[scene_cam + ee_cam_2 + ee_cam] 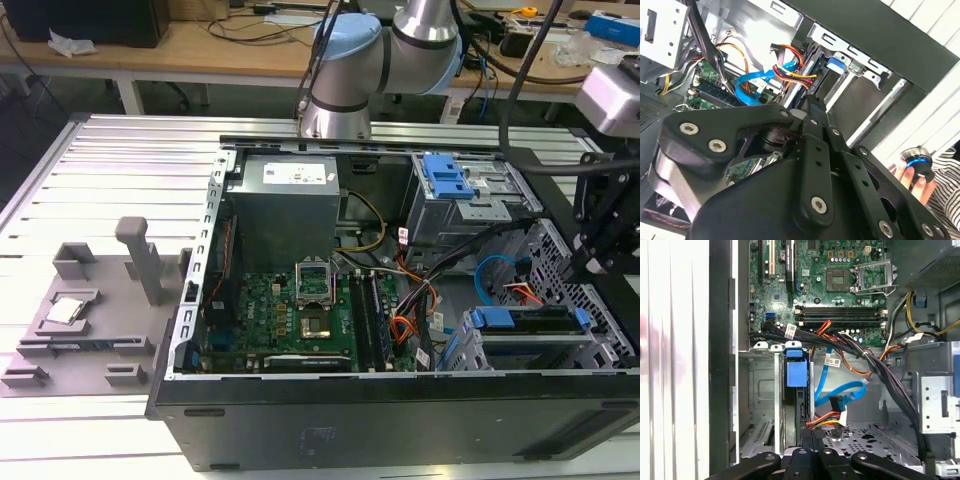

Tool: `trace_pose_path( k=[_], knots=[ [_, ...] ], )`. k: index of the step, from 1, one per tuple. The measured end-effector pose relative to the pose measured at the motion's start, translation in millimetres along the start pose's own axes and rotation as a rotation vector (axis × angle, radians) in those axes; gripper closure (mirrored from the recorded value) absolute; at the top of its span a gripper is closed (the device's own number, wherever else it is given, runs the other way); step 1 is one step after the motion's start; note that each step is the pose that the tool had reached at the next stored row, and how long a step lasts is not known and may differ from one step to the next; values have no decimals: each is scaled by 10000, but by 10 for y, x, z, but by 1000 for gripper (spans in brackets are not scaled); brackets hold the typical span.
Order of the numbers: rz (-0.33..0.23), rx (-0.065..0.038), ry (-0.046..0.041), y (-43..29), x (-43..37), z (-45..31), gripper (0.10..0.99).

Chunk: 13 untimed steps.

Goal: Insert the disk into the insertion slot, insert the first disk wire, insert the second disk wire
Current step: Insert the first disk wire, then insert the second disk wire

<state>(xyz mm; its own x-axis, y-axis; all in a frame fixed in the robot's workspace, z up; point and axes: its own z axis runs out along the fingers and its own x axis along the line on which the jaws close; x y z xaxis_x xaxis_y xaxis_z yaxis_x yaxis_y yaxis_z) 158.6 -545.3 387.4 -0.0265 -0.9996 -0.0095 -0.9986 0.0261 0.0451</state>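
Note:
The disk [530, 322] lies in the insertion slot [540, 352], the perforated metal cage at the case's front corner; its blue carrier [489, 319] faces the motherboard. In the first wrist view the disk [800, 410] shows edge-on under its blue tab [796, 372]. The second disk wire [842, 392], a light-blue flat cable, loops beside the disk with its dark plug [836, 402] hanging loose. A red, orange and black wire bundle [824, 419] ends close to the disk's rear edge. My gripper [810, 436] hovers just behind that edge, fingers together, nothing seen between them.
A grey drive bay with a blue latch [447, 180] stands behind the cage. Black cable bundles [875, 365] cross from the motherboard [300, 310] toward it. A person's hand [912, 176] holds a round knob outside the case wall. A grey fixture [90, 300] rests at the exterior view's left.

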Motion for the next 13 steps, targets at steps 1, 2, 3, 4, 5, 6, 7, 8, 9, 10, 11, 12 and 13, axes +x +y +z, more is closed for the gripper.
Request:
trace_pose_path(
  k=[1, 2, 3, 4, 5, 6, 7, 8, 9, 10, 11, 12, 13],
  knots=[
    [-1, 0, -2, 0, 0, -4, 980],
    [0, 0, -4, 0, 0, -4, 980],
    [0, 0, 1, 0, 0, -6, 980],
    [0, 0, -1, 0, 0, -6, 980],
    [0, 0, -1, 0, 0, -6, 980],
    [0, 0, 0, 0, 0, -7, 980],
    [0, 0, -1, 0, 0, -7, 980],
    [0, 0, 0, 0, 0, -8, 980],
    [0, 0, -1, 0, 0, -9, 914],
    [0, 0, 0, 0, 0, -9, 851],
    [-1, 0, 0, 0, 0, -10, 851],
    [0, 0, -1, 0, 0, -10, 784],
    [0, 0, -1, 0, 0, -10, 784]
  ],
)
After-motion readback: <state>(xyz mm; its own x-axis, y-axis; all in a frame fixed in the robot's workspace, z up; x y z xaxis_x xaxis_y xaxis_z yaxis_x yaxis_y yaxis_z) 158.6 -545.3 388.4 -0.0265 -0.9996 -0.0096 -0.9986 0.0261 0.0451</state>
